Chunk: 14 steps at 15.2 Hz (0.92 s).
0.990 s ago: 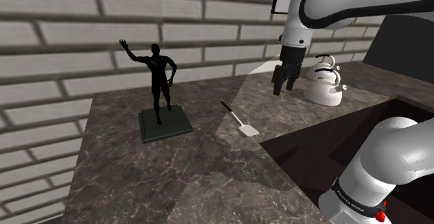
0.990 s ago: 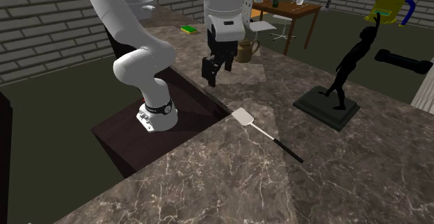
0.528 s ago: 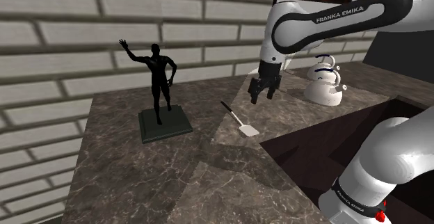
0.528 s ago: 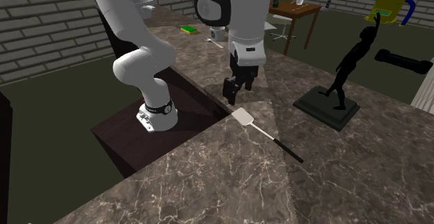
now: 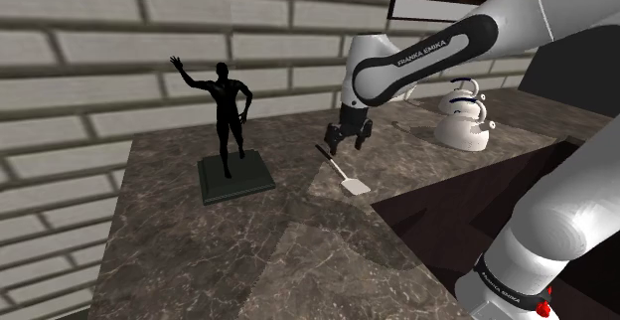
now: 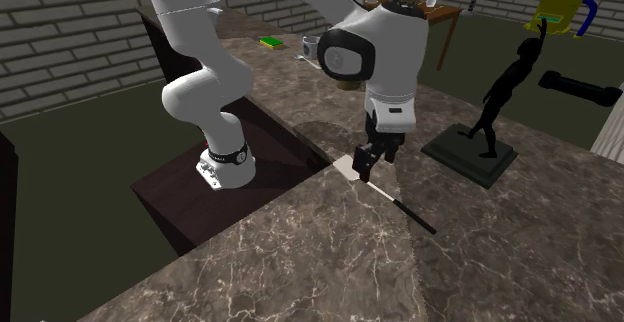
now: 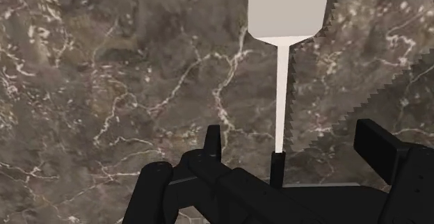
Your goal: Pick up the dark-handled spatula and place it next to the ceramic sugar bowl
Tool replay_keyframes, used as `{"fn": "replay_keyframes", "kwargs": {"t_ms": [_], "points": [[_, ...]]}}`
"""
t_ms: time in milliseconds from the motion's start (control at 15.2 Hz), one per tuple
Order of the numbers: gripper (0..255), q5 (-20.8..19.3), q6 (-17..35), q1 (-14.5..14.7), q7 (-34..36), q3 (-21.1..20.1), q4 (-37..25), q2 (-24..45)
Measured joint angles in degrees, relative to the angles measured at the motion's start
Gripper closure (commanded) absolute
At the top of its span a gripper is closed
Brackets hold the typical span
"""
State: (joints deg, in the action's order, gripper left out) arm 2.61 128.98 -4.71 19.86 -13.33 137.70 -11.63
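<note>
Dark veined marble makes up the counter, with a pale brick wall rising behind it. The spatula lies flat on it, its pale blade near the edge of the dark recess and its dark handle pointing toward the wall. It has not budged over the last second.

What has moved is the arm. A second ago its jaws hung beside the kettles, half a second ago they were partway across, and now they sit over the spatula's handle end. In the wrist view the jaws stand wide apart and hold nothing. The thin pale shaft runs out between them, and the dark handle begins just under the hand. How close they are to the marble I can't quite tell; just above it, I'd guess. To my eye the reach is all but done, while the drop, the squeeze and the carry all remain.

The two kettles are white with blue trim and have their lids on, so whatever is inside stays hidden. They stand near the wall, well apart from the spatula toward the shoulder view's right.

A black figurine on a dark base stands apart on the spatula's other side.
</note>
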Motion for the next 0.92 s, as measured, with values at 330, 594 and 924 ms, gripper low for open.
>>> {"fn": "replay_keyframes", "kwargs": {"t_ms": [330, 594, 924], "points": [[0, -2.69, 5.71, -0.50, 4.42, -1.12, -0.71, 5.75], [0, -3.60, 8.70, -0.56, 5.31, -1.31, -0.06, 8.13], [0, -3.80, 9.40, -0.60, 5.41, -1.30, 0.12, 8.63]]}}
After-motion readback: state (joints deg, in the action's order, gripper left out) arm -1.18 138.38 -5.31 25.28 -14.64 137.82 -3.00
